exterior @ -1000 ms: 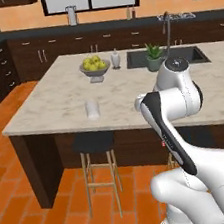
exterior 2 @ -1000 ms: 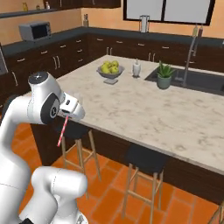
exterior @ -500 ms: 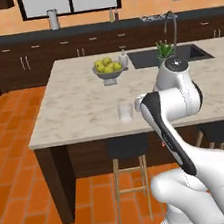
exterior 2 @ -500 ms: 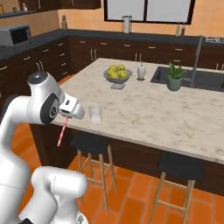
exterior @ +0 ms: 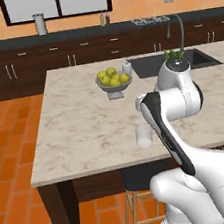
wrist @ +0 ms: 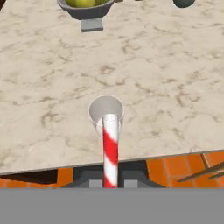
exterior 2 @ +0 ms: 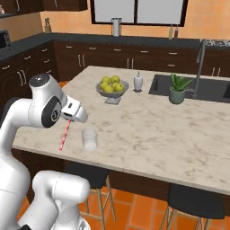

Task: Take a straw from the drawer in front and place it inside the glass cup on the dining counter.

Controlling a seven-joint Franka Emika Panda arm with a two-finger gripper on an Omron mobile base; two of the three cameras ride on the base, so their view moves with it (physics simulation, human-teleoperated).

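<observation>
Fingers (wrist: 110, 183) pinch the straw (wrist: 110, 144), its tip short of the glass cup (wrist: 106, 110).

dining counter (exterior: 79, 113): beige marbled stone top, smooth, matt; dark wood base
glass cup (exterior 2: 90, 139): clear whitish glass, translucent
straw (wrist: 110, 148): red and white stripes, smooth; possibly paper or plastic, not resolved
fruit bowl (exterior 2: 112, 88): grey, matt, metal-like
stool seats (exterior 2: 195, 201): dark, matt
floor (exterior: 8, 149): orange tile, dull sheen
</observation>
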